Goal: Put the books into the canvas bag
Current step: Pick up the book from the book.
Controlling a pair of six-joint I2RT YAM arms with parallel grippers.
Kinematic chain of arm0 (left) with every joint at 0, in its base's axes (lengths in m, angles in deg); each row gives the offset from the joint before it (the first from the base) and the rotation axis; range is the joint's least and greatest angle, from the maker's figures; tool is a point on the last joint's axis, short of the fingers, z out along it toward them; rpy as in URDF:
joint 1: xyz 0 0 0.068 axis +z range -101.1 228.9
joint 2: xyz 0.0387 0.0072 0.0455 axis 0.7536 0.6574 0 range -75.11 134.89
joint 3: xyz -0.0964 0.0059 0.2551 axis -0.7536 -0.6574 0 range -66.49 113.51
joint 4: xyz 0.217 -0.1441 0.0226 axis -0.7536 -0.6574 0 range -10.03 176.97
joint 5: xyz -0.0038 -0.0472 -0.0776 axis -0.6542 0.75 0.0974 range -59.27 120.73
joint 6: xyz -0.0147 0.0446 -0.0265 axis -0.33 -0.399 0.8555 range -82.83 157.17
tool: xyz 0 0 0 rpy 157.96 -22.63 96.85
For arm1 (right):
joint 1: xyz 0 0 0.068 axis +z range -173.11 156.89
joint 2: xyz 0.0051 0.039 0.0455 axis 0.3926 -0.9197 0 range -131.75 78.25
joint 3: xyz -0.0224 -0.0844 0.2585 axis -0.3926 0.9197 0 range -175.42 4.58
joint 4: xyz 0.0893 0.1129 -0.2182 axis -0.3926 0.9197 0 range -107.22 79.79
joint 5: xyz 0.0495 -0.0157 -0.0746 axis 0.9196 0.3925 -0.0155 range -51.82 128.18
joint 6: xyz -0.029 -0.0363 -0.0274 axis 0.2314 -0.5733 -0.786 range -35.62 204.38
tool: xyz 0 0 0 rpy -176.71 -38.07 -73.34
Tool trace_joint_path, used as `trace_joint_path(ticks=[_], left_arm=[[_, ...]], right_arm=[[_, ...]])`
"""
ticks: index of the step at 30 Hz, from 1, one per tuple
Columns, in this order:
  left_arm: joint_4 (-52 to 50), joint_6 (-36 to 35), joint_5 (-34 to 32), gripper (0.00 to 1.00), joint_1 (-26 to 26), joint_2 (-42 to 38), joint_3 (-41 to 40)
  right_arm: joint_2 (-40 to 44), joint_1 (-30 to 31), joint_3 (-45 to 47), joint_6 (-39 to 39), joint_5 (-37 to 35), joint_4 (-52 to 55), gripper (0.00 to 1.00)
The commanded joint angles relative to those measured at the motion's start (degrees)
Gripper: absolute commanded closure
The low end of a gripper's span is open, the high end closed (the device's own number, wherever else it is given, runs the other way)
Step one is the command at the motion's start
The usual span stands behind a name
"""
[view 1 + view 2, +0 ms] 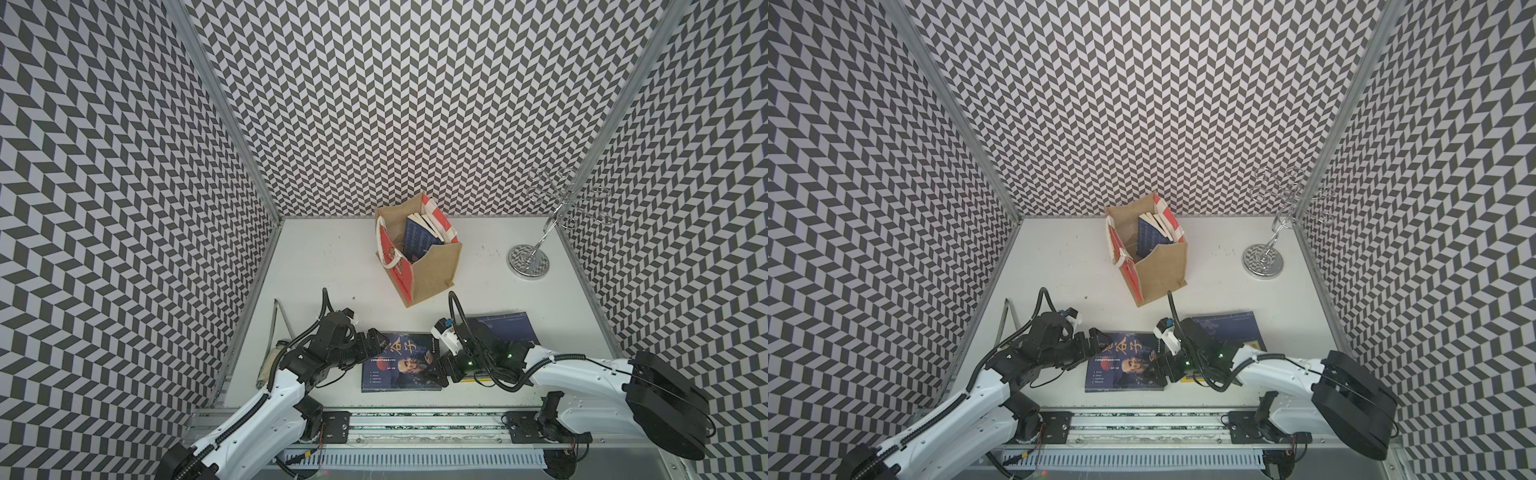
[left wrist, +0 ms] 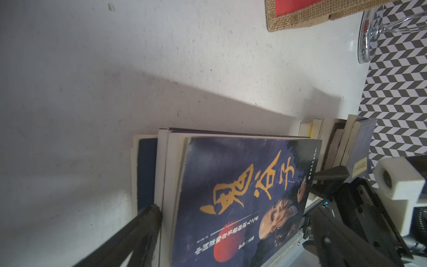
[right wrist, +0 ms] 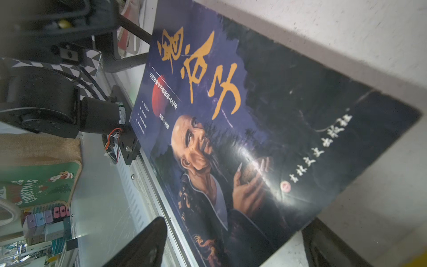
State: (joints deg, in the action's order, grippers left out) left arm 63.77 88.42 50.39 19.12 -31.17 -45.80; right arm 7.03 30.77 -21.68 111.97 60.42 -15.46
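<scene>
The canvas bag (image 1: 432, 270) stands upright at the back middle of the table, with several navy books (image 1: 419, 237) leaning inside it. A stack of books (image 1: 399, 365) lies flat at the front, its top cover navy with yellow calligraphy and a bald man (image 3: 231, 138). My left gripper (image 1: 372, 345) is open at the stack's left edge, one finger (image 2: 147, 222) against its side. My right gripper (image 1: 440, 368) is open at the stack's right edge, and its fingers straddle the cover's near corner (image 3: 235, 240). A second stack of books (image 1: 513, 328) lies partly under my right arm.
A chrome wire stand (image 1: 528, 259) on a round base is at the back right. A thin rod (image 1: 276, 328) leans by the left wall. A metal rail (image 1: 415, 415) runs along the table's front edge. Chevron-patterned walls close three sides.
</scene>
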Motion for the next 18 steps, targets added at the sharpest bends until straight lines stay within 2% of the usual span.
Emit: trace_joint_path(ticks=[1, 18], left_arm=[[1.1, -0.6, 2.8, 0.0, -1.2, -0.2, 1.5], [-9.0, -2.0, 0.4, 0.0, -3.1, -2.5, 7.5]], right_arm=[[0.5, 0.3, 0.9, 1.1, 0.5, -3.3, 0.11], [-1.8, 1.3, 0.6, 1.1, 1.5, -4.5, 0.13]])
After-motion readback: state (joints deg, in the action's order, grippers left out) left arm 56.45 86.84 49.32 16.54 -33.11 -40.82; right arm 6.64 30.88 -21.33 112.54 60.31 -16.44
